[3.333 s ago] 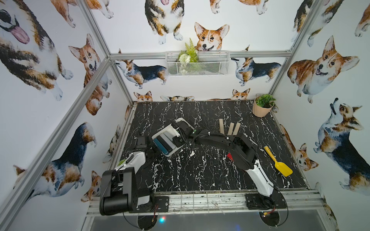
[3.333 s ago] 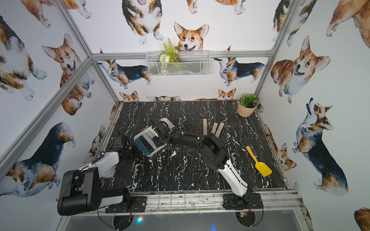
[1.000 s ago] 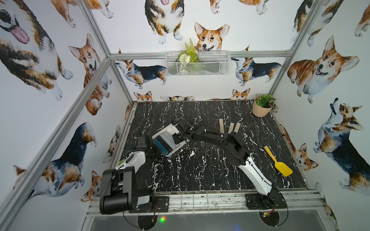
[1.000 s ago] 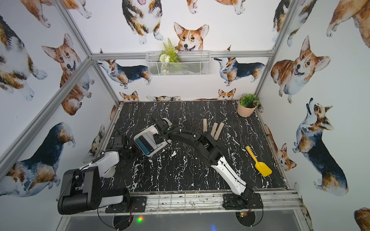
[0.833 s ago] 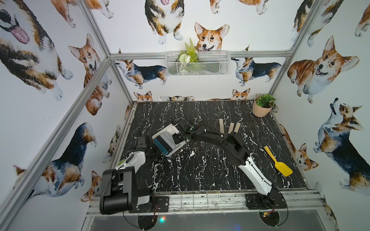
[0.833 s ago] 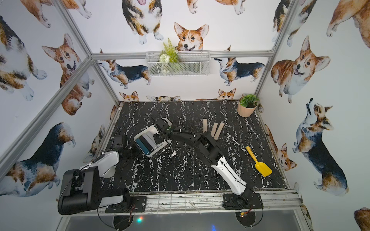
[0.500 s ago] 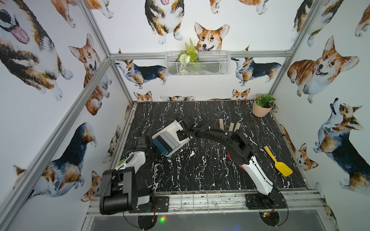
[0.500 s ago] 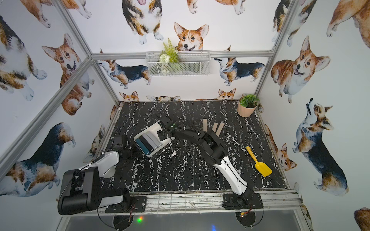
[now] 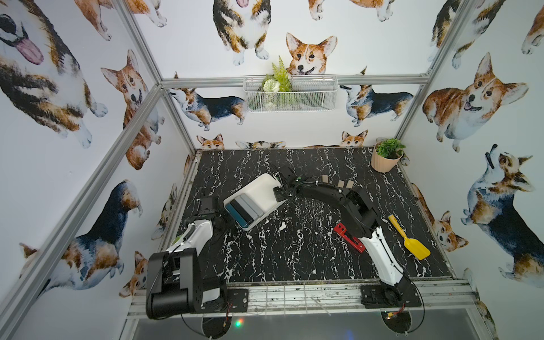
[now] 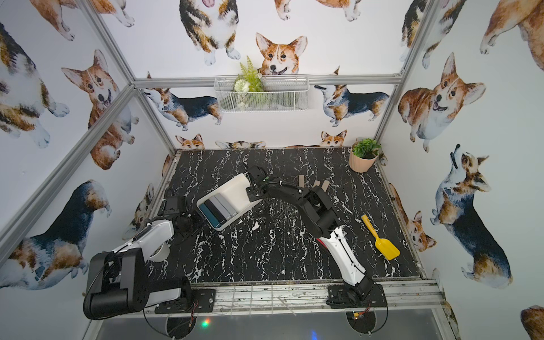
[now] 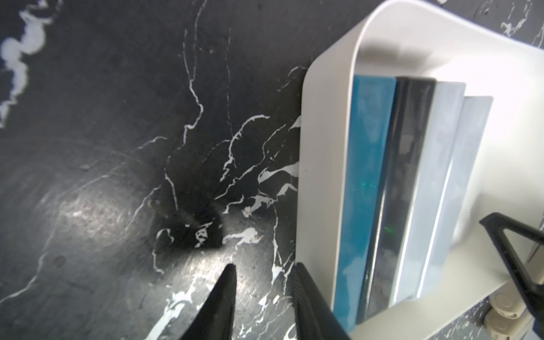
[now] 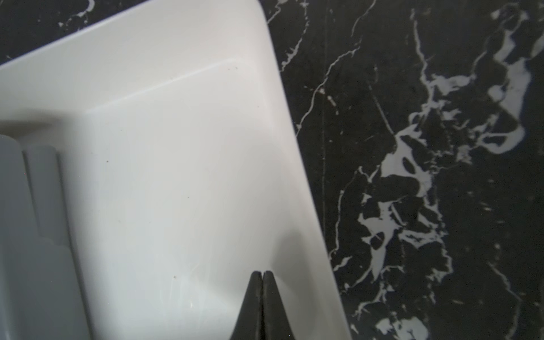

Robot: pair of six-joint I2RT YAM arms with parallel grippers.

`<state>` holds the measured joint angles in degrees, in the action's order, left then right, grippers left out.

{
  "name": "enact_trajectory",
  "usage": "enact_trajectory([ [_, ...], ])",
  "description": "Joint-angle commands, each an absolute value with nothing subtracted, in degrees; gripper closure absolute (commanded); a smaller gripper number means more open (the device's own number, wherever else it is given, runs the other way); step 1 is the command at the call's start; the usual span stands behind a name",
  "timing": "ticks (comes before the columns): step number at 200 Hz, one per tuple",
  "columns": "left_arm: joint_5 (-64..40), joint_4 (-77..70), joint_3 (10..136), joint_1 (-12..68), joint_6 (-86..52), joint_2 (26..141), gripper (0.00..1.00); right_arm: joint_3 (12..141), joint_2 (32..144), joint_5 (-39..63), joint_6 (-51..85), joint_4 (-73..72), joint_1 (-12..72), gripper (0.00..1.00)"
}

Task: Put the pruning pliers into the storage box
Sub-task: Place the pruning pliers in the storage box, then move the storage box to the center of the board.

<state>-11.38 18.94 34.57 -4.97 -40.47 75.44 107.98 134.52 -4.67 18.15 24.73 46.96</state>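
Four bars (image 11: 406,176) in storage box (image 11: 321,176); red pliers (image 9: 348,239) outside (top views only); right jaws together, left jaws narrow.

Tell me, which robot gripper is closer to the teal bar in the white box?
Left. The left gripper sits outside the storage box, beside the teal bar. The right gripper is shut at the box's bare far end, beyond the black bar and grey bars.

No text, label, brand, number or sign can be read on anything in view.
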Motion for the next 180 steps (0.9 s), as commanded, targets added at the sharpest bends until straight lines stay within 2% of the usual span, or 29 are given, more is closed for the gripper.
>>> enact_trajectory([
  [1, -9.55, 20.48, 34.89, -5.01, -40.12, 75.54, 0.64, 108.59, 134.61, -6.48, 18.37, 26.79, 47.11, 1.0],
  [180, -14.19, 11.65, 34.89, -4.62, -42.01, 78.23, 0.62, 106.01, 133.33, -9.4, 19.27, 29.11, 45.46, 1.0],
])
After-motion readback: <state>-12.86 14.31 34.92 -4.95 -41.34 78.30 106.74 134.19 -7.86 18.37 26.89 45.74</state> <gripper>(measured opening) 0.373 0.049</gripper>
